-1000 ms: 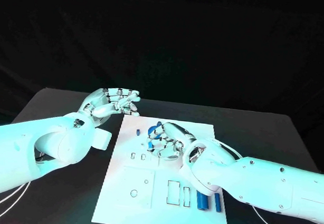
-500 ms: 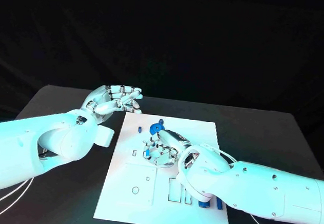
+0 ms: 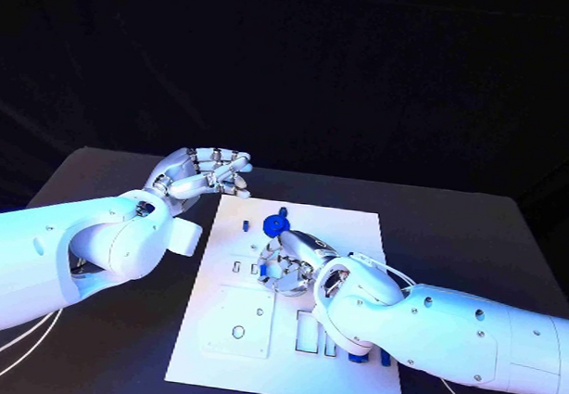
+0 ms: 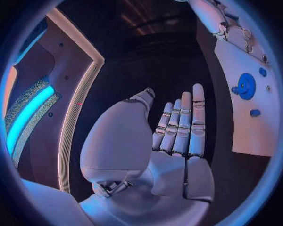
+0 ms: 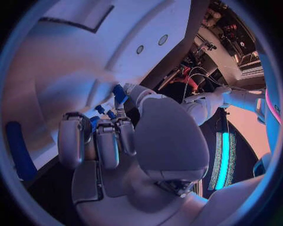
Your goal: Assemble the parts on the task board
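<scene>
The white task board (image 3: 348,231) lies in the middle of the table. A round blue part (image 3: 276,222) sits near its far edge, with a small blue peg (image 3: 246,225) beside it. My right hand (image 3: 292,265) hovers low over the board's middle, fingers curled around a small blue part (image 3: 272,270); that part (image 5: 120,92) shows at the fingertips in the right wrist view. My left hand (image 3: 206,173) hangs above the table off the board's far left corner, and its palm (image 4: 177,141) is flat and empty. The left wrist view also catches the board (image 4: 236,56) and the round blue part (image 4: 245,86).
Two blue bars (image 3: 355,357) lie at the board's near right, partly under my right forearm; one bar (image 5: 18,150) shows in the right wrist view. Rectangular slots (image 3: 306,334) and a round hole (image 3: 238,333) mark the board's near half. Black table (image 3: 97,190) surrounds the board.
My right hand has drawn back toward the near side, uncovering the round blue part. The left hand has stayed nearly still.
</scene>
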You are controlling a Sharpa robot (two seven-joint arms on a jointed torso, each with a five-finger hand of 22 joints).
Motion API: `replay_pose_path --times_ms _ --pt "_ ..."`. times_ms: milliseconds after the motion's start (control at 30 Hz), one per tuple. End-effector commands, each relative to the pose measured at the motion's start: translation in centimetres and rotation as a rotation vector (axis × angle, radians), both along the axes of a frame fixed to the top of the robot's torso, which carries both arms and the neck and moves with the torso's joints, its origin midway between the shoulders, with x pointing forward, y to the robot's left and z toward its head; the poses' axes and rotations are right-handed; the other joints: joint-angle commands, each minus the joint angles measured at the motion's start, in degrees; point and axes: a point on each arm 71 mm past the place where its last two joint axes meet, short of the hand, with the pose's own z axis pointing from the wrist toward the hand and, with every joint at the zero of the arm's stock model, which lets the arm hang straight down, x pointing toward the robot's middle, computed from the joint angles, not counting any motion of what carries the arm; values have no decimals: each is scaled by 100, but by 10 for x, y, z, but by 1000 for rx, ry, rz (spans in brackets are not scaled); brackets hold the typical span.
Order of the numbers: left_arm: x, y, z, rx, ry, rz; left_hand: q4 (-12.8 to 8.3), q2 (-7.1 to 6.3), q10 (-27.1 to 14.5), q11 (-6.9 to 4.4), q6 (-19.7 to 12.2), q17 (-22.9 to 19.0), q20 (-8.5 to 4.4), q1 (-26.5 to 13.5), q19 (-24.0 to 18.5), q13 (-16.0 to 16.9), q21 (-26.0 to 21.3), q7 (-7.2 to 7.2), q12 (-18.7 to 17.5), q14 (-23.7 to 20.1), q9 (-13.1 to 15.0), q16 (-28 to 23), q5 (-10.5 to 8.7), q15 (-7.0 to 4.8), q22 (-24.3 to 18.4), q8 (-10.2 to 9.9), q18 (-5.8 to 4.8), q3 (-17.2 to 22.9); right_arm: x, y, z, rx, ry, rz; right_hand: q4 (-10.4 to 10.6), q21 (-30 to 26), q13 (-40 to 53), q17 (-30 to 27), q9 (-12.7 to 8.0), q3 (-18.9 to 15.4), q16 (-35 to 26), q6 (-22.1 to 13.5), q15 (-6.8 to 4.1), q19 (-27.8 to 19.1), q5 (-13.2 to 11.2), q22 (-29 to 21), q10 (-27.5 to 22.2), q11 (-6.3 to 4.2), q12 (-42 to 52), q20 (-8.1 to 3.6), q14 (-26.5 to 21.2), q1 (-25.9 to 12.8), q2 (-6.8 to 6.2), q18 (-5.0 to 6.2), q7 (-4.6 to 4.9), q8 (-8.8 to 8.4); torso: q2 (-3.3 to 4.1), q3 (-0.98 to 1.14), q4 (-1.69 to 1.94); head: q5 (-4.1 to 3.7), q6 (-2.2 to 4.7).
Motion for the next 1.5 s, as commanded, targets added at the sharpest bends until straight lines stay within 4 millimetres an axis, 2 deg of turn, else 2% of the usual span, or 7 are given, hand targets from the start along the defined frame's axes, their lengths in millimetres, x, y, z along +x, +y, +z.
replay_pose_path --times_ms 33,500,733,1333,1400,1500 --pt "0 -1 1 -5 -5 -7 -11 20 -17 9 -19 -8 -5 20 -27 -4 31 153 -16 -36 7 31 -20 -18 5 22 13 -9 0 -1 -2 -25 -6 6 19 -20 702 1509 12 6 22 -15 -33 -3 -33 413 2 -25 -17 -26 597 -47 10 -34 -26 18 -2 -3 1 -10 -15" --pt "0 0 1 -5 -5 -6 -11 23 -4 7 -9 -12 -4 17 -38 -2 52 151 -6 -36 12 44 -21 -20 16 30 15 -11 1 -2 -4 -28 -11 4 12 -30 691 1509 10 1 22 -56 -33 -5 -46 408 -9 -22 -30 -28 597 -78 -30 -33 -19 11 -6 -4 10 -13 -23" --pt "0 0 0 -5 -4 -5 -11 23 -4 7 -9 -12 -4 17 -38 -2 52 151 -6 -36 12 44 -21 -20 16 30 15 -11 1 -1 -6 -29 -10 8 15 -73 578 1509 -32 9 22 -273 10 -17 -91 383 -113 37 -147 -4 597 -174 -122 -28 55 -83 -7 0 4 -7 -19" --pt "0 0 0 -5 -3 -8 -11 23 -4 7 -9 -12 -4 17 -38 -2 52 151 -6 -36 12 44 -21 -20 16 30 15 -11 2 -2 -6 -26 -15 17 29 -152 439 1509 -76 5 22 -439 58 -48 -194 331 -245 92 -292 39 597 -243 -187 -13 115 -165 -3 1 6 -11 -22" --pt "0 0 0 -5 -3 -8 -11 23 -4 7 -9 -12 -4 17 -38 -2 52 151 -6 -36 12 44 -21 -20 16 30 15 -11 2 -1 -6 -21 -19 18 36 -166 421 1509 -87 -2 22 -475 70 -53 -234 323 -262 105 -311 50 597 -260 -204 -11 128 -185 -2 0 4 -12 -20" --pt "0 0 0 -5 -2 -8 -11 23 -4 7 -9 -12 -4 17 -38 -2 52 151 -6 -36 12 44 -21 -20 16 30 15 -11 2 -1 -5 -14 -25 18 67 -186 382 1509 -100 -42 22 -508 87 -57 -461 315 -298 121 -352 71 597 -305 -229 -7 139 -201 -2 -1 1 -14 -22"
